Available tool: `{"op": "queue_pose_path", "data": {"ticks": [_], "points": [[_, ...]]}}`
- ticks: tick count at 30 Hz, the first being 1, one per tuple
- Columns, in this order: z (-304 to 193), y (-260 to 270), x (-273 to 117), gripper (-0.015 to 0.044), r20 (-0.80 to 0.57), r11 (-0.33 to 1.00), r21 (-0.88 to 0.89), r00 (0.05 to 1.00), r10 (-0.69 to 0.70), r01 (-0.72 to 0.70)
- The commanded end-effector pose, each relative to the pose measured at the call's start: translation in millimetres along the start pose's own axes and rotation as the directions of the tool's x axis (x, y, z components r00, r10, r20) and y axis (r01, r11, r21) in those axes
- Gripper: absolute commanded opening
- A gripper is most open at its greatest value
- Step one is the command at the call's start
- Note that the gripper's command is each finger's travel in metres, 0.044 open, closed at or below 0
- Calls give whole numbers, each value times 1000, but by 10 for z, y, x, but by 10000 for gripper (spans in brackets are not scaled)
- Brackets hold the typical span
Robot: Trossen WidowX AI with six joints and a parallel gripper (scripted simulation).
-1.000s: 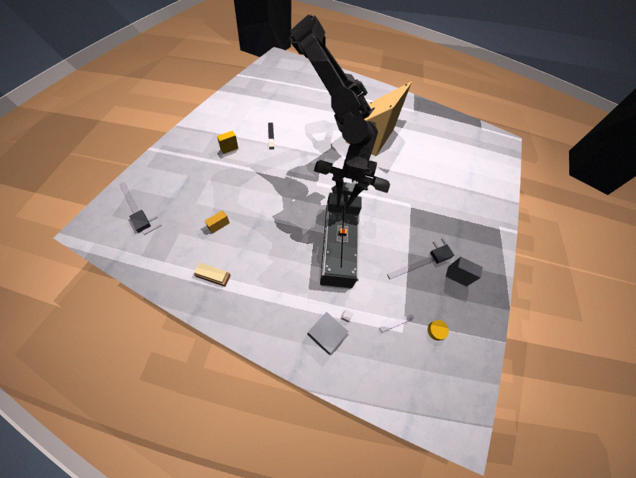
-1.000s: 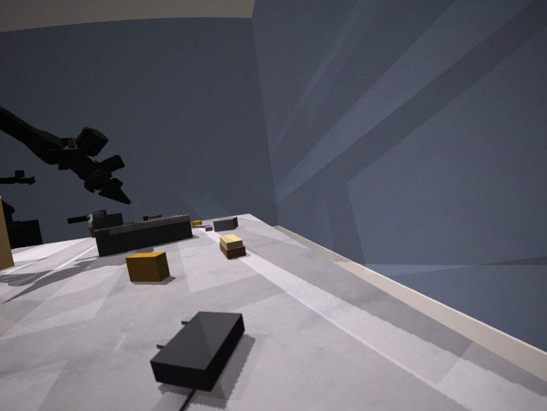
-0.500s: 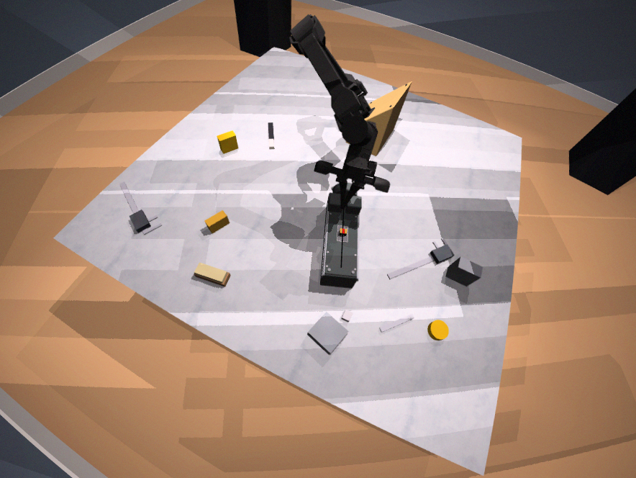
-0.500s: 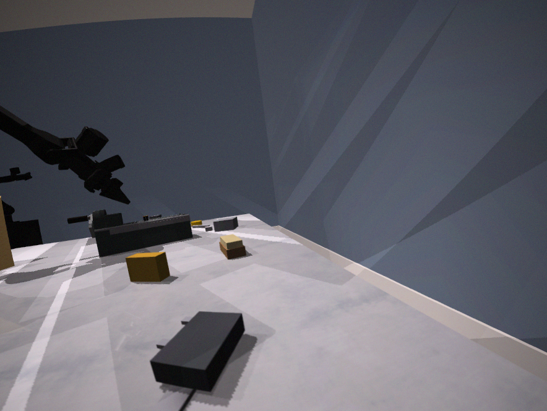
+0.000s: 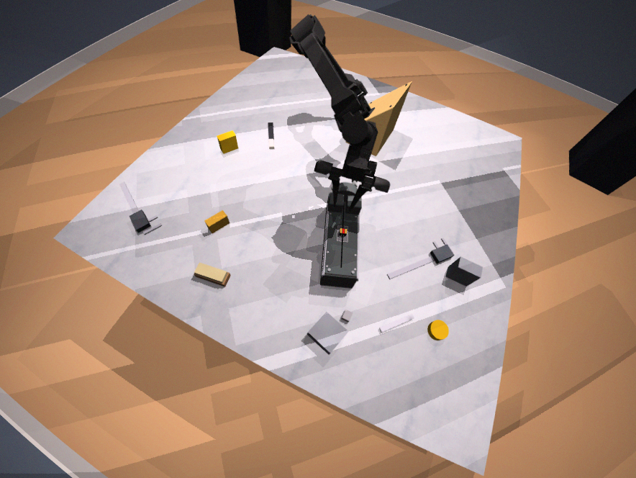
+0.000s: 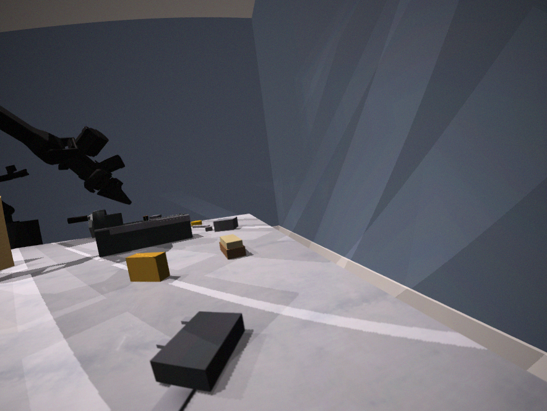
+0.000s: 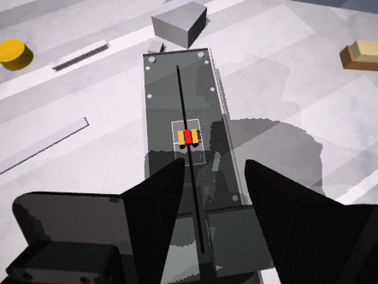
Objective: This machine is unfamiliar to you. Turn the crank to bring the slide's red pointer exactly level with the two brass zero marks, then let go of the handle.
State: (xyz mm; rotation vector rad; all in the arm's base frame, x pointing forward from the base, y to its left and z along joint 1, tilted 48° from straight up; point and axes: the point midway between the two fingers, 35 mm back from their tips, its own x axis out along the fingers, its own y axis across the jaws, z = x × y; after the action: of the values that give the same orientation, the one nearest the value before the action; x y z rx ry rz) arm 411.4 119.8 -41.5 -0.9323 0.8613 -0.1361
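Observation:
The dark machine (image 5: 350,252) (image 6: 141,236) (image 7: 164,107) stands on the table with a long slot along its top. The slide's red pointer (image 5: 343,231) (image 7: 187,136) lies between the left brass mark (image 7: 181,138) and the right brass mark (image 7: 195,136), and looks about level with both in the wrist view. The black crank handle (image 6: 78,219) sticks out level from the machine's near-arm end; the arm hides it in the top view. My gripper (image 5: 344,204) (image 6: 130,203) (image 7: 214,165) is partly open and empty, above that end of the machine and clear of the handle.
A tan slanted board (image 5: 385,120) stands beside the arm. An orange block (image 5: 216,222) (image 6: 148,266) and a cream-and-brown block (image 5: 211,273) (image 6: 232,246) lie left of the machine in the top view. A grey wedge (image 5: 326,332) (image 7: 177,21) and yellow disc (image 5: 438,330) (image 7: 14,53) lie beyond its far end.

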Motion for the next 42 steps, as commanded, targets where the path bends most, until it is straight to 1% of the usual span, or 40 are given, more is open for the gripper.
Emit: {"op": "queue_pose_path", "data": {"ticks": [1, 6, 7, 8, 25, 42], "points": [[0, -1, -1, 289, 0, 1000, 0, 1000, -1, 1], [0, -1, -1, 420, 0, 1000, 0, 1000, -1, 1], [0, -1, -1, 440, 0, 1000, 0, 1000, -1, 1], [0, -1, -1, 440, 0, 1000, 0, 1000, -1, 1], [0, -1, -1, 0, 0, 1000, 0, 1000, -1, 1], [0, 0, 0, 0, 0, 1000, 0, 1000, 0, 0]]}}
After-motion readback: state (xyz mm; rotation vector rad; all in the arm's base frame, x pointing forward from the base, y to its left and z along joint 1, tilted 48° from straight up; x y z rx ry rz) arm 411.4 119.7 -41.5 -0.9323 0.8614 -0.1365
